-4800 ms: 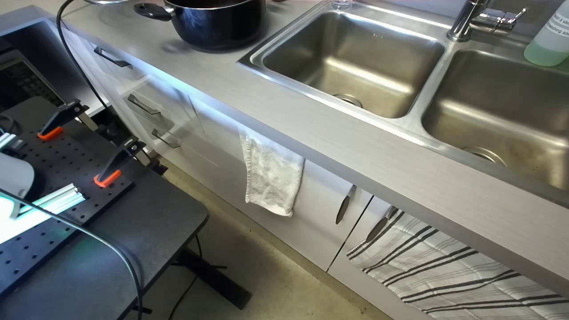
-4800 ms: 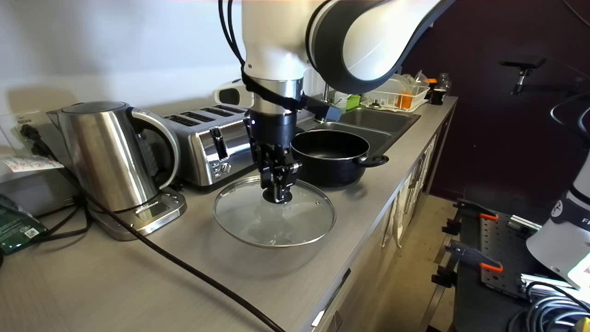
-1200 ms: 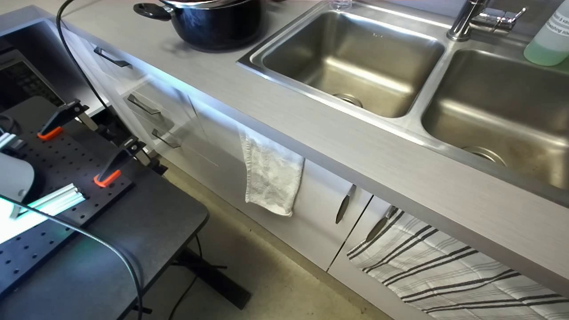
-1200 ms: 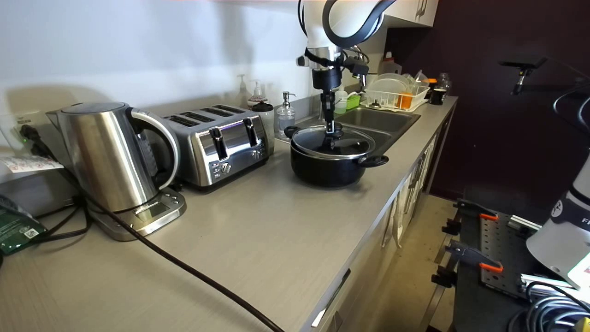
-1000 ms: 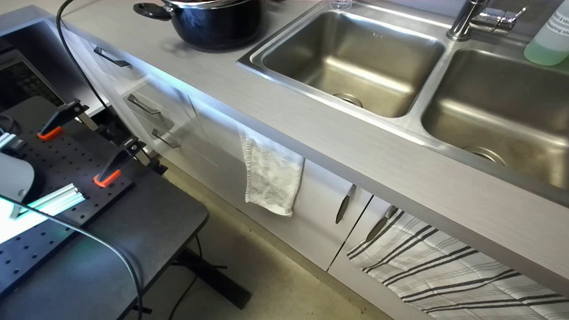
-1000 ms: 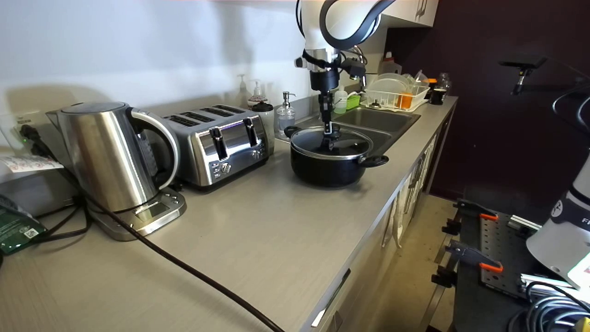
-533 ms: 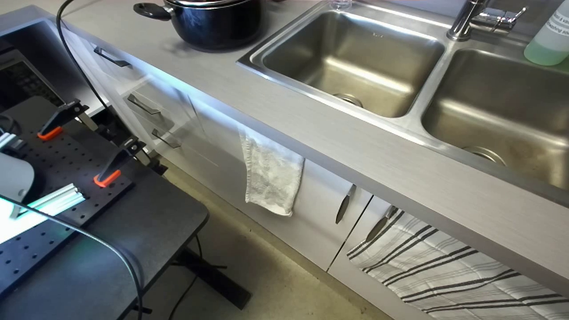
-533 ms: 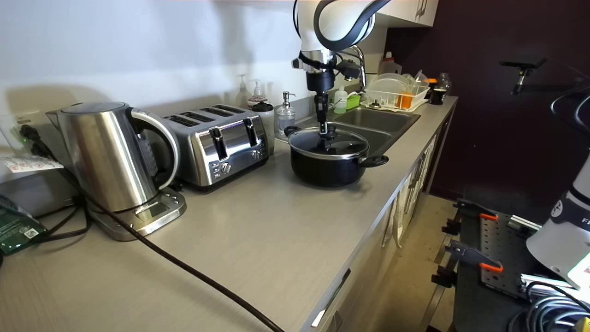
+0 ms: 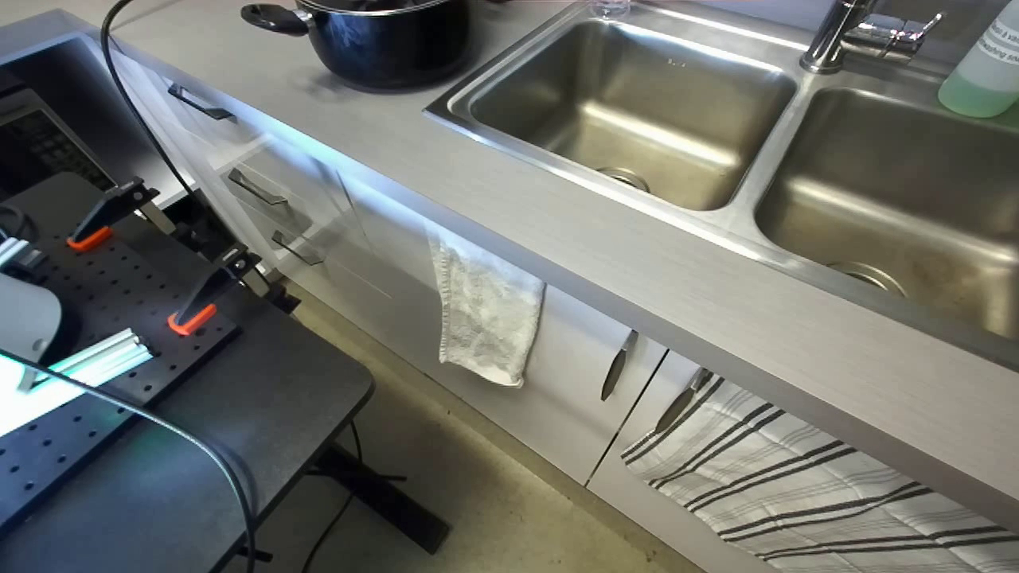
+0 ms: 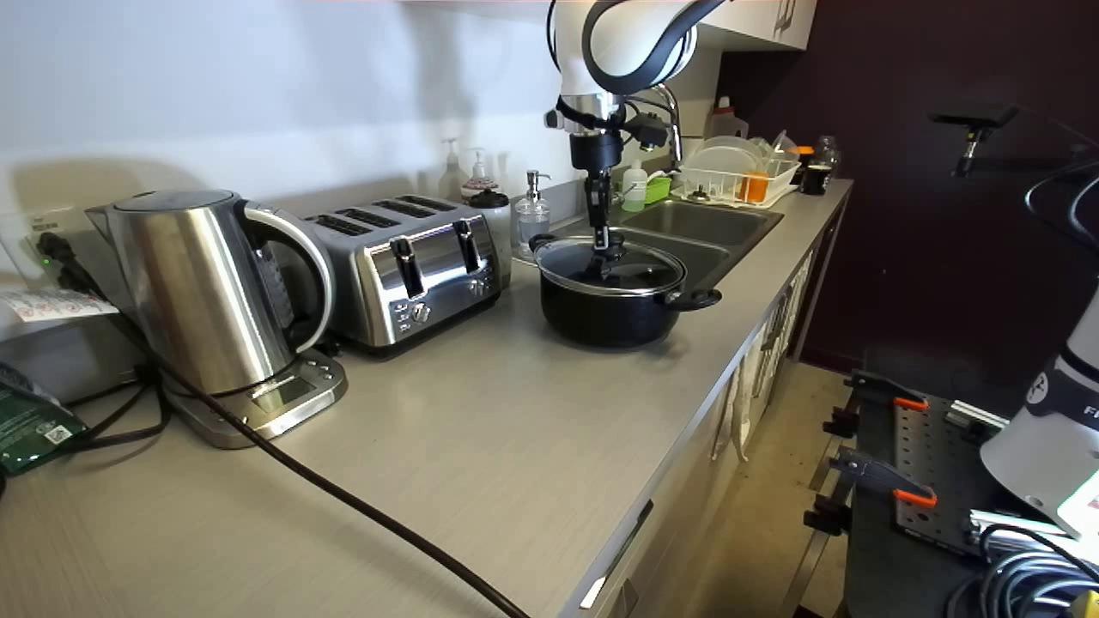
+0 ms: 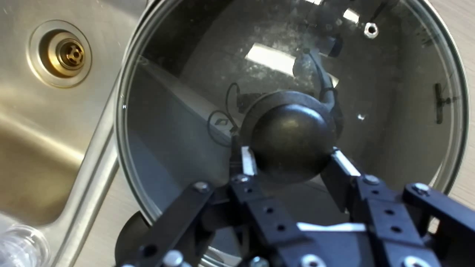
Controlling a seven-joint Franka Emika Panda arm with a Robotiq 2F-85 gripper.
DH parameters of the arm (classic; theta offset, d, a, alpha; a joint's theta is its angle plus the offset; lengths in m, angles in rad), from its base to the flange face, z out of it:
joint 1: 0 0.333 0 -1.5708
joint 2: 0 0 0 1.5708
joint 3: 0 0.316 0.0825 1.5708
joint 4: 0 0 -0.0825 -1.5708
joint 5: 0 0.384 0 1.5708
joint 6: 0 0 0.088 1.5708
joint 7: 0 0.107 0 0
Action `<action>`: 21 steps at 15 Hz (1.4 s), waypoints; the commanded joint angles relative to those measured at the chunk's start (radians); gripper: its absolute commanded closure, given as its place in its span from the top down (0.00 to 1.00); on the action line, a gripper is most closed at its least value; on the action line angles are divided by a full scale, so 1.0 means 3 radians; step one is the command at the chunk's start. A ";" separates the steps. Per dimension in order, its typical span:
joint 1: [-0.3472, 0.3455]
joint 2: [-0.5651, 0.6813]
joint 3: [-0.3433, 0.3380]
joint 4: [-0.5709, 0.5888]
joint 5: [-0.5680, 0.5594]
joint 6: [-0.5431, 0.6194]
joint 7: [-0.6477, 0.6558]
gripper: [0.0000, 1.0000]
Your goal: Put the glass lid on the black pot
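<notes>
The black pot stands on the counter beside the sink; its side also shows in an exterior view. The glass lid lies over the pot's mouth, its silver rim at the pot's rim. I cannot tell whether it is fully seated all round. The lid rim shows at the top edge of an exterior view. In the wrist view the glass lid fills the middle. My gripper points straight down. In the wrist view its fingers press both sides of the lid's round black knob.
A toaster and a steel kettle stand along the wall. A soap dispenser and the faucet are behind the pot. The sink adjoins it. A black cable crosses the counter. A dish rack stands farther back.
Earlier, the lid was beside the pot, near the toaster; my gripper has carried it over the pot. In the last second it has shifted slightly left and down onto the rim. The pot has moved very slightly.
</notes>
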 commanded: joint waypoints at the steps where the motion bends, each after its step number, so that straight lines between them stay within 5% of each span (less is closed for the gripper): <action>1: 0.0029 -0.0067 0.0008 0.0060 0.0045 -0.0120 0.0008 0.23; 21: 0.0036 -0.0082 -0.0078 0.0067 -0.0034 -0.0317 0.0078 0.23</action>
